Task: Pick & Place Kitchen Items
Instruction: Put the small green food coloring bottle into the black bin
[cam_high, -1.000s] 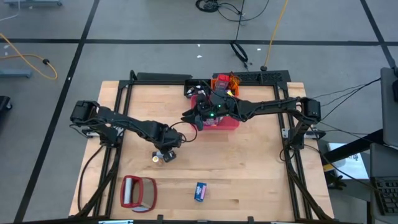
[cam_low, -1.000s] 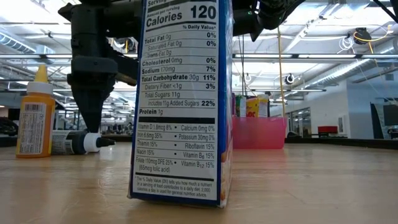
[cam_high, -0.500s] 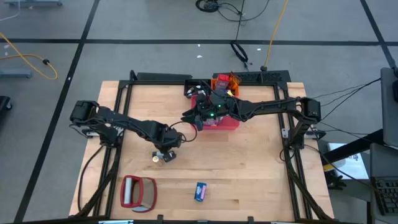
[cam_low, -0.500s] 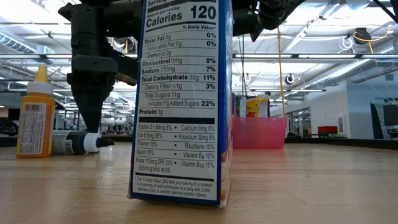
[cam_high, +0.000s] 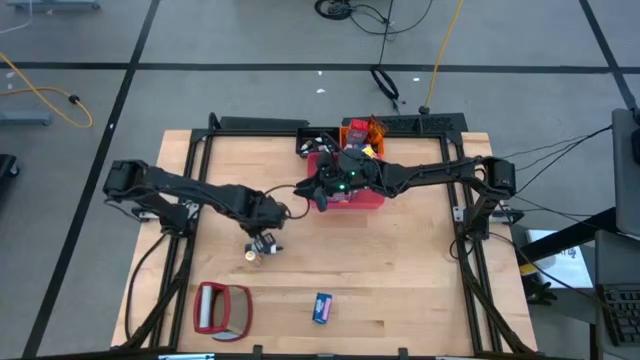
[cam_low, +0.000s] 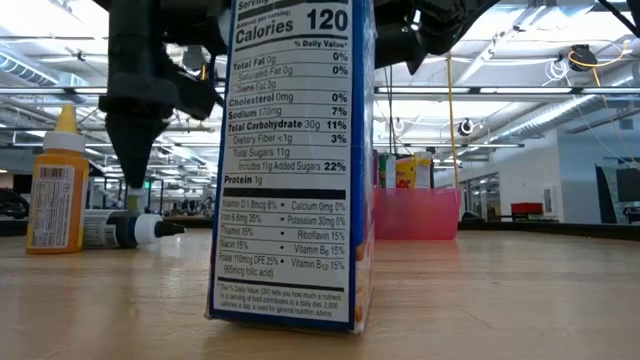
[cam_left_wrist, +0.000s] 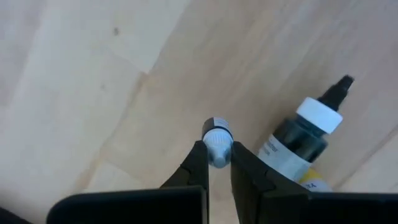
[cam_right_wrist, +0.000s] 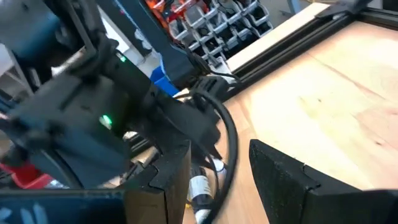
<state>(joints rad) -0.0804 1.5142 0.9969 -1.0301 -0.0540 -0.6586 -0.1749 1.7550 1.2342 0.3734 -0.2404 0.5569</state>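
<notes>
You can read on the blue carton (cam_low: 290, 160) a nutrition panel, "Calories 120", "Sodium 170mg 7%", "Total Carbohydrate 30g 11%", "Protein 1g"

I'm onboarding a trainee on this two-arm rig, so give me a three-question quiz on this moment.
1. True or false: the blue carton stands upright on the table.
2. Where is the right gripper? A) at the pink bin; B) above the red-framed object; C) beside the blue carton.
3. Fill in: the left gripper is closed on a small item with a ___ cap.

Key: 1 true; 2 A; 3 white.
</notes>
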